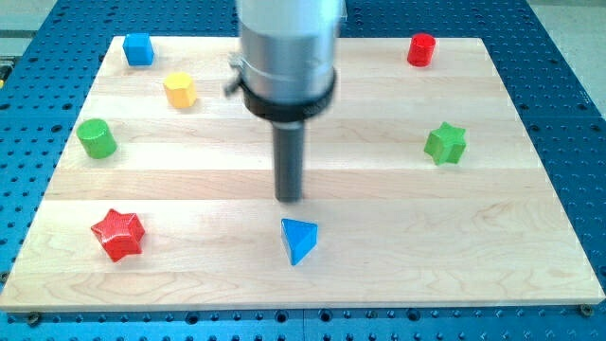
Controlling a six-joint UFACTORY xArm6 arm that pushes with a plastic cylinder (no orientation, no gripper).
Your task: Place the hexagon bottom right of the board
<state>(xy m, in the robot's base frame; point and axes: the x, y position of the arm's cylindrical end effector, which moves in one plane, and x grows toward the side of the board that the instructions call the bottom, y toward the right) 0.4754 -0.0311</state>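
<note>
Tool first: my tip (pixel 290 198), the dark rod's bare lower end holding nothing, stands on the pale wooden counter (pixel 379 246) just above the blue triangular block (pixel 299 240), not touching it. Well apart, the yellow hexagon block (pixel 179 90) sits near the view's top left, between the blue cube (pixel 138 48) and the green cylinder (pixel 96 138).

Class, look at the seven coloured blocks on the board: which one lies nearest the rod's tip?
The blue triangular block, just below my tip toward the view's bottom. Every other block sits far off near the board's edges.
</note>
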